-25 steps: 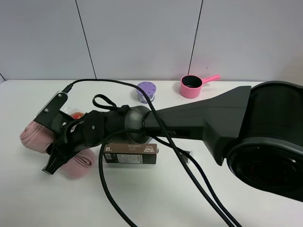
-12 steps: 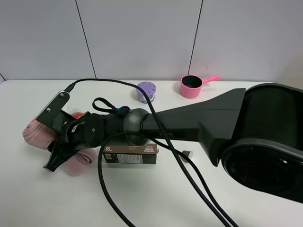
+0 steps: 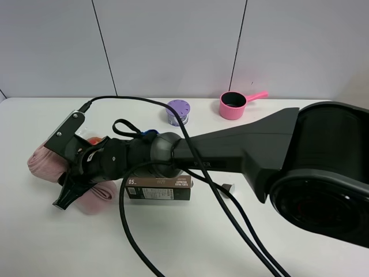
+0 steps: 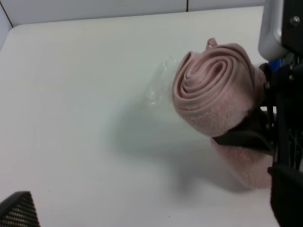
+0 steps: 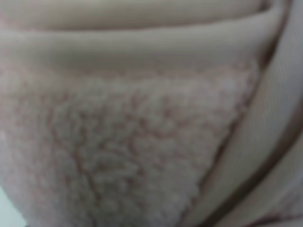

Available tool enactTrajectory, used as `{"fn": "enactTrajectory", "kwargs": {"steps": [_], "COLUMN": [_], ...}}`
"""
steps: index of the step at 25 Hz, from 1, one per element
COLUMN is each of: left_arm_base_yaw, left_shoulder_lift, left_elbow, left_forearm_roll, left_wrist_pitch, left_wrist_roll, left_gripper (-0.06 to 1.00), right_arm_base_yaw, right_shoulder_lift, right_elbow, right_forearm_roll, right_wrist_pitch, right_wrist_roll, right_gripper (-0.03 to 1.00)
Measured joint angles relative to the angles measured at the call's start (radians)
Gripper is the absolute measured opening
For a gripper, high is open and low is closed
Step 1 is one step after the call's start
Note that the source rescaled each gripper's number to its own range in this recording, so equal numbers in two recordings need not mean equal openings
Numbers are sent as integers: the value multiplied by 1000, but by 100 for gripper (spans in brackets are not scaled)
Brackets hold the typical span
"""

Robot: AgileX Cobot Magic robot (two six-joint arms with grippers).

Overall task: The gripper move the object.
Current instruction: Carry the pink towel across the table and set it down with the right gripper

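Note:
A rolled pink fleece towel [image 3: 43, 163] lies at the left of the white table [image 3: 190, 242], and its spiral end shows in the left wrist view [image 4: 213, 90]. My right arm reaches across the table to it. My right gripper [image 3: 69, 187] is shut on the pink towel, with one black finger [image 4: 241, 139] pressed under the roll. The right wrist view is filled with blurred pink fleece [image 5: 142, 123]. Of my left gripper, only a dark fingertip [image 4: 19, 210] shows at the frame corner, apart from the towel and holding nothing.
A brown carton [image 3: 158, 188] lies just right of the towel. A purple lidded pot [image 3: 179, 111] and a pink cup with a handle [image 3: 233, 105] stand at the back. An orange item [image 3: 94, 140] sits behind the gripper. Black cables [image 3: 173, 254] trail across the table.
The right gripper and the towel in it have shifted slightly toward the back right over the last second. Nothing has moved in the last half second.

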Motion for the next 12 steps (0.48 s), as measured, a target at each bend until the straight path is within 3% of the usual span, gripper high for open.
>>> {"fn": "enactTrajectory", "kwargs": {"steps": [12], "left_arm_base_yaw": [0], "left_shoulder_lift": [0], "left_elbow": [0], "left_forearm_roll": [0], "left_wrist_pitch": [0], "left_wrist_roll": [0], "left_gripper": [100], "right_arm_base_yaw": [0], "right_shoulder_lift": [0], "right_elbow": [0], "right_forearm_roll": [0], "right_wrist_pitch": [21], "right_wrist_roll": [0], "right_gripper": [2]}}
